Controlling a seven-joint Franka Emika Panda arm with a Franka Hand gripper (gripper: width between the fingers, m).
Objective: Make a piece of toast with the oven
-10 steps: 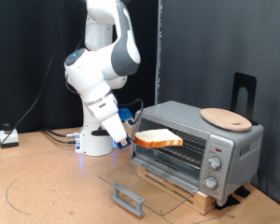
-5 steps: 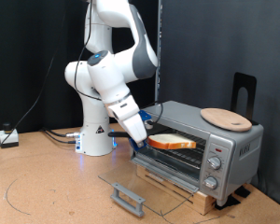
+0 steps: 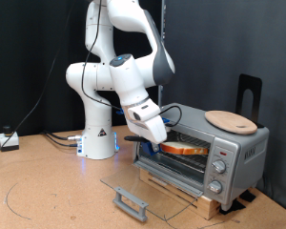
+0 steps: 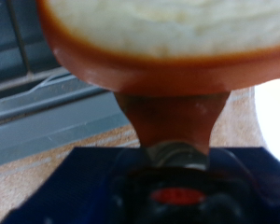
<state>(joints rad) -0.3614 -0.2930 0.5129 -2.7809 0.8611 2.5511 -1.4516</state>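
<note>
From my remote seat, reading the exterior view from its left: the white arm's base [image 3: 97,143] stands at about nine o'clock from frame centre, on the brown tabletop [image 3: 48,191], with cables trailing off toward the left edge. The arm bends over and down toward the right, ending at the gripper [image 3: 157,138] near the middle of the frame.

The gripper is closed on the black handle of a spatula carrying the piece of toast [image 3: 186,148]; in the wrist view the slice [image 4: 168,37] fills the frame ahead of the fingers, pale face up with an orange-brown crust, and the spatula's neck runs back into the hand. The finger pads themselves I cannot make out there.

The relation that matters: the toast sticks out from the gripper at roughly three o'clock, lying flat, its long axis pointing into the mouth of the oven [image 3: 214,153]. It looks part-way inside the opening, above the wire rack; whether it rests on the rack I cannot tell.

The oven's glass door [image 3: 143,186] lies folded down at about six o'clock from the gripper, handle nearest the camera. Further right, a round wooden plate [image 3: 229,120] sits on the oven's roof, two knobs run down the front panel, and a dark curtain backs the room.
</note>
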